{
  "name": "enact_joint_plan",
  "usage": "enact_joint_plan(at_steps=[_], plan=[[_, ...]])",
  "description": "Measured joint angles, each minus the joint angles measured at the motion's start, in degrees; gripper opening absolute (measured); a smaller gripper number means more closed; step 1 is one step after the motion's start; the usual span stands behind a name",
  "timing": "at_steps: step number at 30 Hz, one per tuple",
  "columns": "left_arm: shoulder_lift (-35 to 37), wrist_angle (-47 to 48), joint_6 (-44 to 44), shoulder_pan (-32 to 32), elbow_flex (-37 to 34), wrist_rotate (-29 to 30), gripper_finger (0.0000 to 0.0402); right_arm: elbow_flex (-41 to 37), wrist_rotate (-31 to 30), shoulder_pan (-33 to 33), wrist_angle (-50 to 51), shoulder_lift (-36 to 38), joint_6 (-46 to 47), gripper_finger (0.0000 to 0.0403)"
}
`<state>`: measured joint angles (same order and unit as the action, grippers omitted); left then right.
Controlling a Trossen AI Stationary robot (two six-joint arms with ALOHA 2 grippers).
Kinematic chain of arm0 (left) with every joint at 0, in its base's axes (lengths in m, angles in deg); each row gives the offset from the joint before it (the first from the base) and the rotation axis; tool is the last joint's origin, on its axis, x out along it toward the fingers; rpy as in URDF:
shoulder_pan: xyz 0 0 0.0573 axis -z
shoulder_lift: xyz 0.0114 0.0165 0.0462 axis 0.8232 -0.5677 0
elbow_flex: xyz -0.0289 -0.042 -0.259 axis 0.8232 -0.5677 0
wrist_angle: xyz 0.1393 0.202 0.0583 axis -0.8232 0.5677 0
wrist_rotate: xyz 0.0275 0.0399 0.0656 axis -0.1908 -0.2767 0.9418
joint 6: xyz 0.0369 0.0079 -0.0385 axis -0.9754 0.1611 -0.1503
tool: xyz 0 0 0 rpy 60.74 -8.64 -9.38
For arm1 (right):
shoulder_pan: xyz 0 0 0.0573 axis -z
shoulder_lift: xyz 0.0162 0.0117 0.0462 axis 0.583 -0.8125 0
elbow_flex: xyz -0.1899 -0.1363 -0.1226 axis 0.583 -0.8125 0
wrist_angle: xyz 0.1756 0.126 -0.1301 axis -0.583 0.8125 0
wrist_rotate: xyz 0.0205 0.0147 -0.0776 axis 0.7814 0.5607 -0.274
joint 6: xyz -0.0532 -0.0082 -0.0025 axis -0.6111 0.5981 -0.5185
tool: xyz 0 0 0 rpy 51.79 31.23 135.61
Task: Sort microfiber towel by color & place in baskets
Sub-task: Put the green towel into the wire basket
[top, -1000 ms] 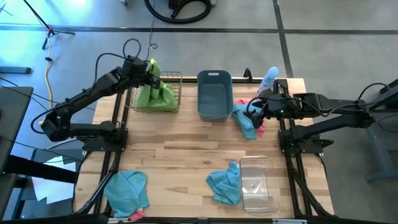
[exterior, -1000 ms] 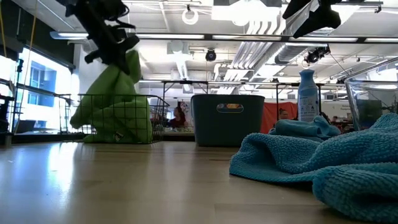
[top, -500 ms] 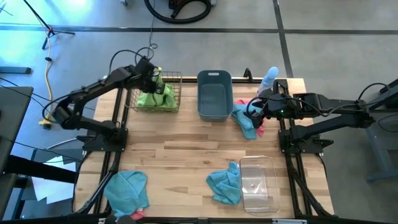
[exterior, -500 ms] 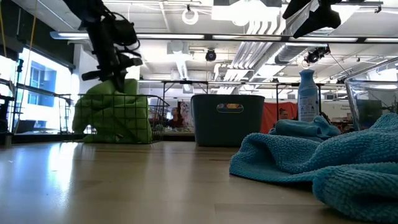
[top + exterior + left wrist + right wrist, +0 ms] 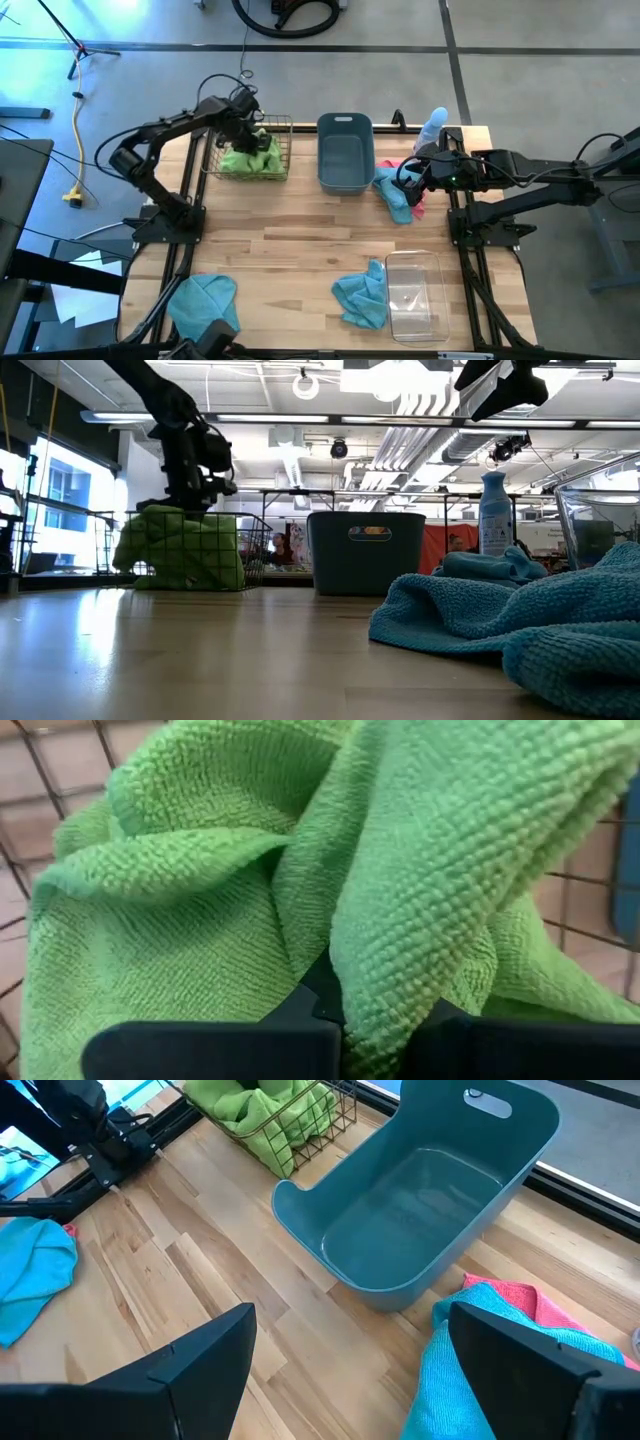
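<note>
- The left gripper (image 5: 247,128) is lowered into the copper wire-mesh basket (image 5: 283,124), which stands just left of the grey-blue plastic tub (image 5: 345,152); its fingers are pinched shut on a fold of the lime-green fuzzy towel (image 5: 250,158), and the left wrist view shows the cloth caught between them (so it is not yet let go).
- Judged from how things lie, only green is sorted: green cloth fills the mesh basket, while the tub is bare inside, as the right wrist view shows.
- The clear plastic bin (image 5: 412,293), in front of the tub and to its right, looks empty too.
- Left to do: a light blue towel over a pink towel (image 5: 415,198) in a heap touching the tub's right side; a second light blue towel (image 5: 362,292) against the clear bin's left wall; a third light blue towel (image 5: 204,304) far to the front-left of the tub, with a pink scrap at its near edge.
- The right gripper (image 5: 408,181) hovers over the blue-and-pink heap right of the tub, fingers spread wide, holding nothing.
- A pale blue spray bottle (image 5: 432,125) stands just behind that heap, near the right arm; a careless reach could knock it.
- Blue and pink cloths lie tangled together, so lifting one may drag the other.
</note>
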<state>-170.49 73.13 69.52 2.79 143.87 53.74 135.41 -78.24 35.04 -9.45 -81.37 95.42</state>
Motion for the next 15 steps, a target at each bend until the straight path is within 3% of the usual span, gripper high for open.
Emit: enact_joint_plan(at_steps=[15], plan=[[-11.2,-2.0,-2.3,0.9,0.1,4.3,0.0005,0.0,0.0,0.0,0.0,-3.5,1.5,0.0328]])
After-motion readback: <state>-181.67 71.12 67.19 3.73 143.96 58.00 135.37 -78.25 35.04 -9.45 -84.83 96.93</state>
